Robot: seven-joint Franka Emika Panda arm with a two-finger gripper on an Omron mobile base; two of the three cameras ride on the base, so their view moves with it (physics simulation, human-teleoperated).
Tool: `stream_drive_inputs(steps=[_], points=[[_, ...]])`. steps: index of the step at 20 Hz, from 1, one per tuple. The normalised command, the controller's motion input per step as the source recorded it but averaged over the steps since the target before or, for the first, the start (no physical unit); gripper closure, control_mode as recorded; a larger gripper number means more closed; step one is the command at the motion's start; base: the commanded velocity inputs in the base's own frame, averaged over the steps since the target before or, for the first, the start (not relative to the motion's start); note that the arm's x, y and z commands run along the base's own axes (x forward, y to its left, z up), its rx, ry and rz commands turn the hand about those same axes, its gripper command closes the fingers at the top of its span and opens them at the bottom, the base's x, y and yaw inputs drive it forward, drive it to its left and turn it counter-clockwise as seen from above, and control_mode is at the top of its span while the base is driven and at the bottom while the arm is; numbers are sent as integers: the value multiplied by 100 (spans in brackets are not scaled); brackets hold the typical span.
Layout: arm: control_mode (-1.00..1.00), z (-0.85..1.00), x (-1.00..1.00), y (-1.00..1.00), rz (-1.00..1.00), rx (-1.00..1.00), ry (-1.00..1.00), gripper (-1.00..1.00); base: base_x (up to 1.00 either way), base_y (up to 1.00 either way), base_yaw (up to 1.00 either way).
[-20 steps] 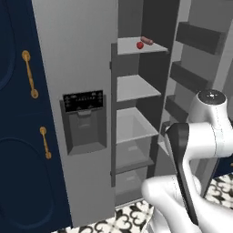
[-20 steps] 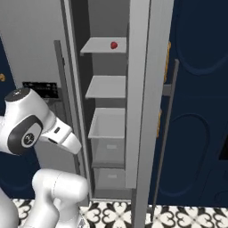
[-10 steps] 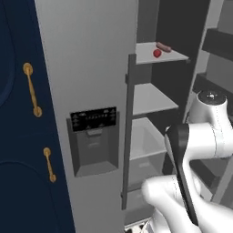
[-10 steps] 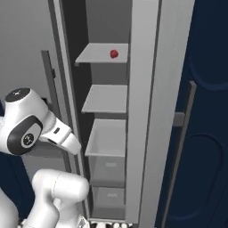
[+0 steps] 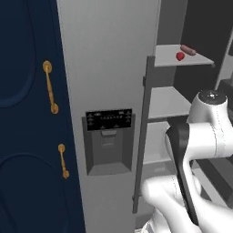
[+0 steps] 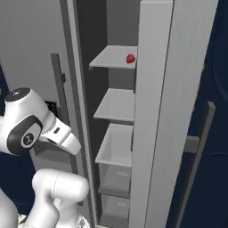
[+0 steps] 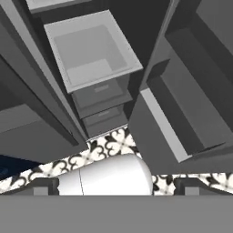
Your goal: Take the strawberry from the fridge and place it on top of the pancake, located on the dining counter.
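Pincer (image 7: 116,185) spread wide and empty, I note, aimed down at grey fridge (image 5: 109,68) drawers. Tiny bright-red strawberry (image 5: 180,56) sits on top shelf beside reddish-brown sausage (image 5: 188,49).

Open fridge (image 7: 150,113) drawers (image 7: 88,50); patterned floor (image 7: 109,145)

The fridge (image 5: 104,82) stands ahead with its right door (image 6: 156,111) swung open toward the robot. To its left are cabinets (image 5: 27,136) with two handles (image 5: 50,87), one above the other. On the fridge's closed left door sits the dispenser recess (image 5: 109,145), with a bar handle (image 5: 143,136) to its right. Inside, shelves are stacked one above another. The strawberry (image 5: 180,56) lies on the top shelf (image 5: 182,57), with a sausage (image 5: 188,49) just behind it to the right. Below the shelves sits a drawer bin (image 7: 91,48), with floor tiles (image 7: 109,143) nearer.
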Motion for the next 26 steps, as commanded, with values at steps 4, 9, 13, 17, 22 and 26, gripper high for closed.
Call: stream_drive_inputs(steps=[4,9,13,17,22,26], points=[[100,0,0,0,0,0,0,-100,19,-9,-4],[100,0,0,0,0,0,0,-100,56,-8,-1],[100,0,0,0,0,0,0,-100,33,-25,5],[100,0,0,0,0,0,0,-100,30,-34,8],[100,0,0,0,0,0,0,-100,8,-44,0],[100,0,0,0,0,0,0,-100,6,-51,0]])
